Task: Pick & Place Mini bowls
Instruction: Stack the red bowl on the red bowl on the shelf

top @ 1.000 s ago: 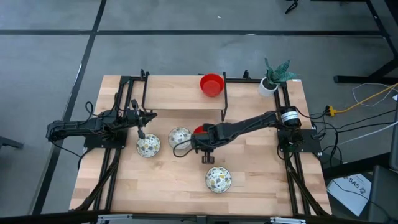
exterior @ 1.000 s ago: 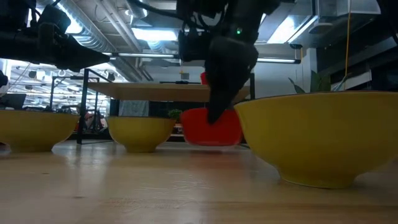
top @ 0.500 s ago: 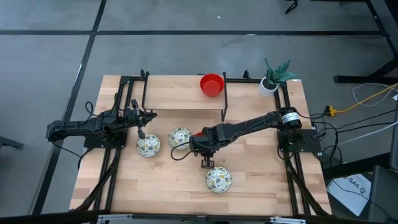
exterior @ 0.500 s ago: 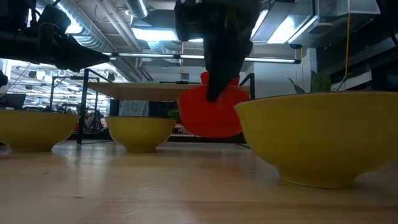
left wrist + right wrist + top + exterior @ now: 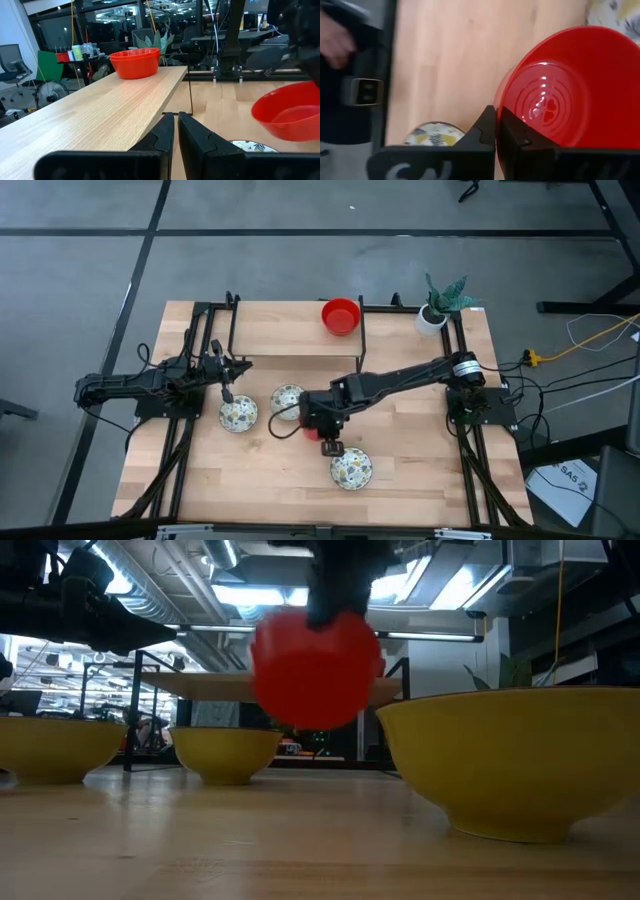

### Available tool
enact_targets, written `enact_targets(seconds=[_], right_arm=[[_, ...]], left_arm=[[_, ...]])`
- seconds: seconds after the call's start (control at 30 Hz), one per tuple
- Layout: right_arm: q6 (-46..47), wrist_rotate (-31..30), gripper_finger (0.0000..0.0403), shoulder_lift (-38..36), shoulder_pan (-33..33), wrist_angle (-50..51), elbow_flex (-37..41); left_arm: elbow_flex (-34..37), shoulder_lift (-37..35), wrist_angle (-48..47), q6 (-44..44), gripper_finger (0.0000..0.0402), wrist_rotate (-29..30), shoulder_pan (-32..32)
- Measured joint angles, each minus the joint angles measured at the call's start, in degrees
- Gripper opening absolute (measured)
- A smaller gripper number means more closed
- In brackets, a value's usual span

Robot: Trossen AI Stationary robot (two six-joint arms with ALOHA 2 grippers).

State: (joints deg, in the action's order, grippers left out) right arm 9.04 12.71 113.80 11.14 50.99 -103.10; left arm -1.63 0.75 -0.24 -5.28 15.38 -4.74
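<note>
The right tool (image 5: 496,131) is clamping the rim of a plain, glossy red mini bowl (image 5: 560,85), tilted above the surface (image 5: 420,450), while the left tool (image 5: 176,131) is resting with fingers together.

No legible txt, labels or nos. on the bowls.

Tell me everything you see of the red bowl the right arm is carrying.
The red bowl is small, round and plain bright red, glossy like plastic, with moulded concentric rings inside. The right tool is shut on its rim, holding it tilted and clear of the table, near the middle, between two patterned bowls. Nothing else touches it.
</note>
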Motion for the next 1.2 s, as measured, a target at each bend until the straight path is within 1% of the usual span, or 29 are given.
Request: enact_targets(seconds=[0.2,0.53,0.8,1.2], right_arm=[[-0.5,6.5,0.0003,0.0,-1.1,0.8,-5.2],[-0.7,11.2,0.0004,0.0,-1.2,1.7,-12.0],[-2.2,11.6,0.0006,-0.1,-1.2,1.6,-14.4],[-3.7,11.5,0.0007,-0.1,-1.2,0.5,-14.4]], left_arm=[[0.0,0.0,0.0,0.0,0.0020,0.0,0.0],[0.0,0.0,0.0,0.0,0.0020,0.0,0.0],[0.0,0.0,0.0,0.0,0.0020,0.0,0.0],[0.0,0.0,0.0,0.0,0.0020,0.0,0.0]])
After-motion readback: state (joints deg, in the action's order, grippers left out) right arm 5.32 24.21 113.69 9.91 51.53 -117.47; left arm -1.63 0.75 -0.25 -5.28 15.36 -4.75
